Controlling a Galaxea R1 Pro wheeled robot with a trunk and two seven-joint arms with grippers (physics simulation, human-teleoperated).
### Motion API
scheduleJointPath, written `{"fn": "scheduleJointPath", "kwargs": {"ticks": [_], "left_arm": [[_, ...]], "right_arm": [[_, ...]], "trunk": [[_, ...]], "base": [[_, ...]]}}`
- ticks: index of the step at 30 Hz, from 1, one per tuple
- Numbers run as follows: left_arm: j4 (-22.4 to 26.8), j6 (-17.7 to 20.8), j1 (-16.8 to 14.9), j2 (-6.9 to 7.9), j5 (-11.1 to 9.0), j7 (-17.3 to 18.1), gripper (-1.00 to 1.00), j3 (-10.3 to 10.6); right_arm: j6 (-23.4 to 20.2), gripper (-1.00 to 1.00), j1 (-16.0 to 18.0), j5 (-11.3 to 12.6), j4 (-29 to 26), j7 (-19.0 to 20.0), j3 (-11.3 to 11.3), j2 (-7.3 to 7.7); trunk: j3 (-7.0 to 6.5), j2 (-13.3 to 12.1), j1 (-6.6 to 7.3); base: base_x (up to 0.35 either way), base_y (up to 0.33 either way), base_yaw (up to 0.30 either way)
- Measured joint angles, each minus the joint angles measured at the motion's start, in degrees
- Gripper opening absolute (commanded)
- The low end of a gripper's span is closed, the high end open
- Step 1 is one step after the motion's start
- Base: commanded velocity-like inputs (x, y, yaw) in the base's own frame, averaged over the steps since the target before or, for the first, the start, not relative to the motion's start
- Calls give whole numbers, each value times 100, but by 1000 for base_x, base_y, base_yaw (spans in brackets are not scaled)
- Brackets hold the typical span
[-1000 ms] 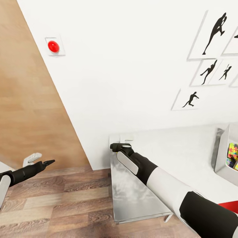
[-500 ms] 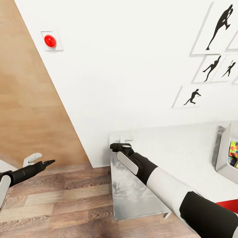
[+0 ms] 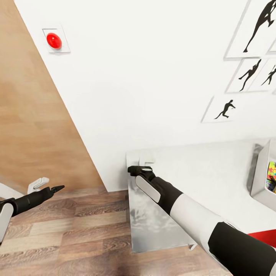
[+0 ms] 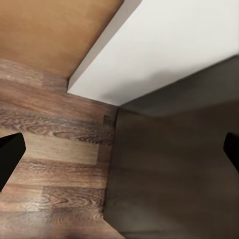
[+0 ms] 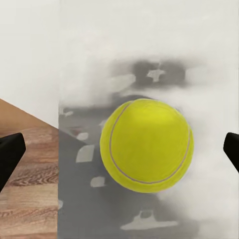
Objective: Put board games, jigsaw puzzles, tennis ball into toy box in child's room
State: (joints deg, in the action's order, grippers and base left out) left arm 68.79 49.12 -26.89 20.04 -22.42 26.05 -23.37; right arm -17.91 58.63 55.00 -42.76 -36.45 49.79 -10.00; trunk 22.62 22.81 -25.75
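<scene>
The yellow-green tennis ball [image 5: 147, 145] lies on the pale table [image 3: 214, 172], straight ahead of my right gripper [image 5: 119, 149] and between its black fingertips [image 5: 10, 152], which stand wide apart and clear of it. In the head view the right gripper [image 3: 138, 168] hovers over the table's left end. The light grey toy box [image 3: 262, 188] sits at the far right of the table, with a multicoloured jigsaw puzzle [image 3: 271, 176] inside. My left gripper [image 3: 57, 188] is open over the wood-plank floor [image 4: 55, 164], holding nothing.
A white wall with black athlete posters [image 3: 230, 109] and a red button [image 3: 53, 40] rises behind the table. A brown wood panel [image 3: 30, 115] stands at the left. A red chair [image 3: 264, 237] peeks out under my right arm. The table's grey left end [image 3: 153, 222] borders open floor.
The whole view has shifted a little: the wall button slid up and left, the toy box toward the right edge. Both arms keep the same pose.
</scene>
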Motion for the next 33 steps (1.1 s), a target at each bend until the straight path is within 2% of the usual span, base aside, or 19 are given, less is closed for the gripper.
{"fn": "scheduleJointPath", "kwargs": {"ticks": [20,33], "left_arm": [[-2,-8,-4,-26,0,-3,100,0],[-2,-9,-2,-26,0,-4,100,0]], "right_arm": [[14,100,0,-3,0,0,0,0],[26,100,0,-5,-2,1,-2,0]], "trunk": [[182,0,0],[223,1,0]], "base": [[0,0,0],[0,0,0]]}}
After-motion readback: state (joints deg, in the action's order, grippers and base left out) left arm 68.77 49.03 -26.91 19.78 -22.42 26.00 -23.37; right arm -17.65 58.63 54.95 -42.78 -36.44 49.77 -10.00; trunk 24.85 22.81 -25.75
